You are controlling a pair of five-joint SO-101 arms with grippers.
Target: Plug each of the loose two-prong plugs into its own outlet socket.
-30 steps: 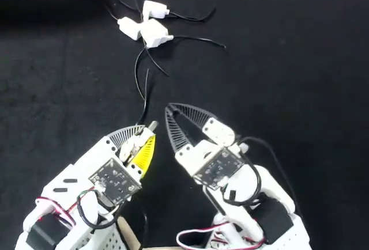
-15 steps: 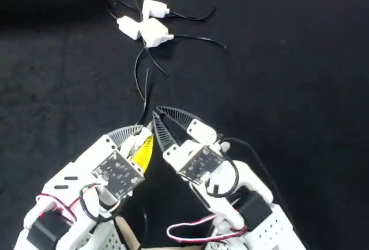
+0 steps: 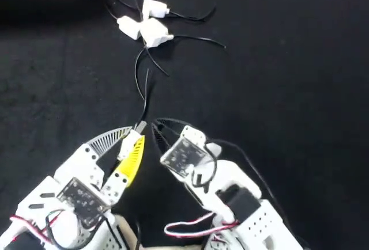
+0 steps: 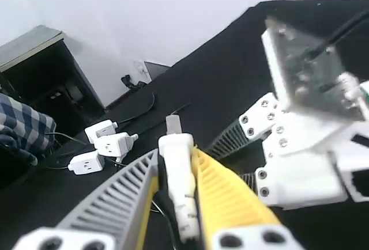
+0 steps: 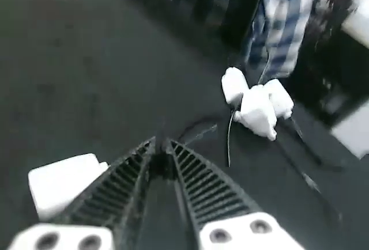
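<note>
Black table mat, both arms at the near edge. Left gripper clamps the white two-prong plug between its grey and yellow jaws, prongs pointing out ahead toward the sockets, probably so it can push straight in. Right gripper sits just beside it, jaws pressed together, nothing seen between them. Loose black wire lies just ahead and could snag. Three white outlet sockets are bunched at the far side, well apart from the plug.
</note>
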